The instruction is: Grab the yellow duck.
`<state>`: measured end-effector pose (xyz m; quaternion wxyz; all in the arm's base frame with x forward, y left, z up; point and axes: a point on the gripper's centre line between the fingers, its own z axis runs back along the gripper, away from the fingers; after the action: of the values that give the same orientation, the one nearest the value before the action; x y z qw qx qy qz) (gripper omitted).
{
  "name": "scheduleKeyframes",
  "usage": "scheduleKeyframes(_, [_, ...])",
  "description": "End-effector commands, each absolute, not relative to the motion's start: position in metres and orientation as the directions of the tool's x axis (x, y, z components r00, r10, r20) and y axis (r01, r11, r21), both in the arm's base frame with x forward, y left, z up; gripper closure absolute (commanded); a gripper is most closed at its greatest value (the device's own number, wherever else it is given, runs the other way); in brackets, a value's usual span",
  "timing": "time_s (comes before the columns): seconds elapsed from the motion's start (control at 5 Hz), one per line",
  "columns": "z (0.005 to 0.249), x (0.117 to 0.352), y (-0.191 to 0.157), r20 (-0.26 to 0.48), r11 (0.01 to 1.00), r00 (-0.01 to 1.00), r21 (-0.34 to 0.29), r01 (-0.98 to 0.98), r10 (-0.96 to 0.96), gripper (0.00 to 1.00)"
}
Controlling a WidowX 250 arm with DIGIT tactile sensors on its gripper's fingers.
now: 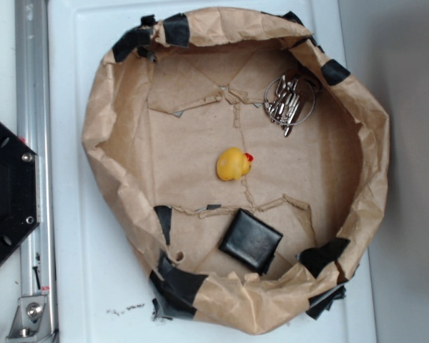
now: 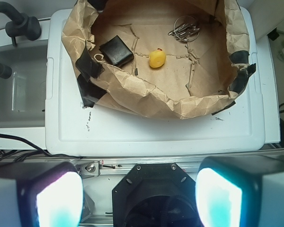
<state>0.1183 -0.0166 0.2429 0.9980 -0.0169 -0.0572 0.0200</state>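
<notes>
The yellow duck [image 1: 234, 164] sits near the middle of a brown paper basin [image 1: 114, 136], its small red beak pointing right. In the wrist view the yellow duck [image 2: 157, 58] lies far ahead inside the paper basin [image 2: 146, 94]. My gripper [image 2: 139, 196] hangs high above the robot's black base, well short of the basin. Its two fingers [image 2: 57, 198] stand wide apart with nothing between them. The gripper does not show in the exterior view.
A black square pad [image 1: 250, 241] lies near the basin's front wall, and a bunch of metal rings and clips [image 1: 289, 100] at its back right. Black tape patches the crumpled rim. The basin rests on a white lid [image 2: 156, 132]. The black robot base [image 1: 3, 193] sits at left.
</notes>
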Motion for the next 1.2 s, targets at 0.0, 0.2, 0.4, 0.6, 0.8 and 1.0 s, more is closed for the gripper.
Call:
scheduleKeyframes(0.0, [0.243,0.118,-0.017,0.114,0.999,0.993,-0.036,-0.038,0.042,0.0])
scheduleKeyframes(0.2, [0.233,0.15,-0.008,0.149,0.966,0.955,0.005,-0.259,0.255,0.0])
scheduleKeyframes(0.4, [0.219,0.195,0.005,0.226,0.872,0.845,-0.06,-0.485,0.485,0.0])
scheduleKeyframes(0.6, [0.19,0.217,0.024,0.182,0.72,0.699,-0.099,-0.687,0.691,0.0])
scheduleKeyframes(0.8, [0.19,0.217,0.024,0.182,0.72,0.699,-0.099,-0.687,0.691,0.0])
scheduleKeyframes(1.0, [0.19,0.217,0.024,0.182,0.72,0.699,-0.099,-0.687,0.691,0.0])
